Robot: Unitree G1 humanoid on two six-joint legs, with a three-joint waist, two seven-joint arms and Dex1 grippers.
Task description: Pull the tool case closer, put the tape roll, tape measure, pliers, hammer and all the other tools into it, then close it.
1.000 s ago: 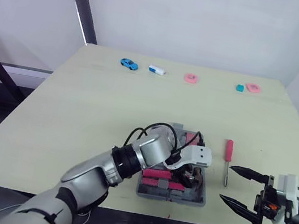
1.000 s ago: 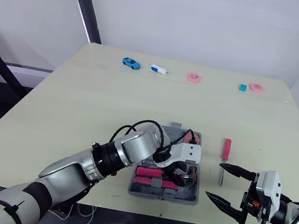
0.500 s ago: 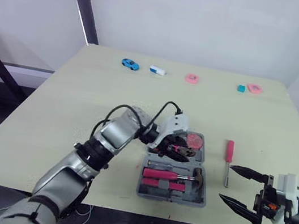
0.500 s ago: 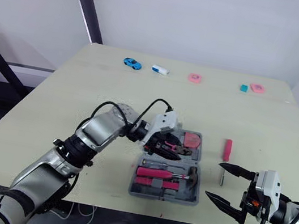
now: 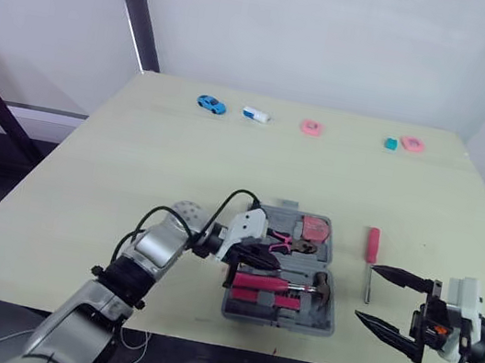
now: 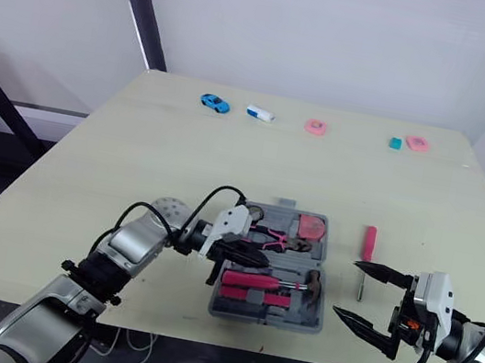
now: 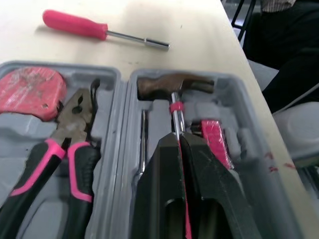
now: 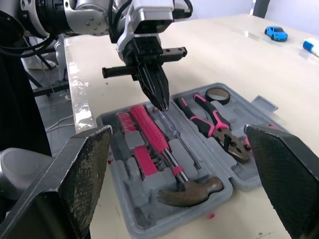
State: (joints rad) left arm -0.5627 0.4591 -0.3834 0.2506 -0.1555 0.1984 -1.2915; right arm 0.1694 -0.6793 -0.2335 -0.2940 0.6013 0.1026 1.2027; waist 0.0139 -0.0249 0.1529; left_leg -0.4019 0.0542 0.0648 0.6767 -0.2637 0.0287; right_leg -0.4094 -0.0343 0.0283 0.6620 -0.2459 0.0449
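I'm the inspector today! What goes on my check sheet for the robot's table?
Surface: pale table, small red marks by the near edge.
Job's things: tool case open; hammer, pliers, tape measure, tape roll inside; screwdriver outside, on its right.
Clutter: toy car, pink bits, teal block along the far edge.
Grippers: left gripper shut over the case; right gripper open by the screwdriver.
Cables: black cable loops at the left wrist.
Surroundings: white wall, dark post.

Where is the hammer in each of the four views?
Left eye view: hammer in the near half of the case, head pointing right.
Right eye view: hammer in the same spot.
Left wrist view: hammer head next to the pliers.
Right wrist view: hammer lies beside the pliers.
Shared landmark: the pliers.
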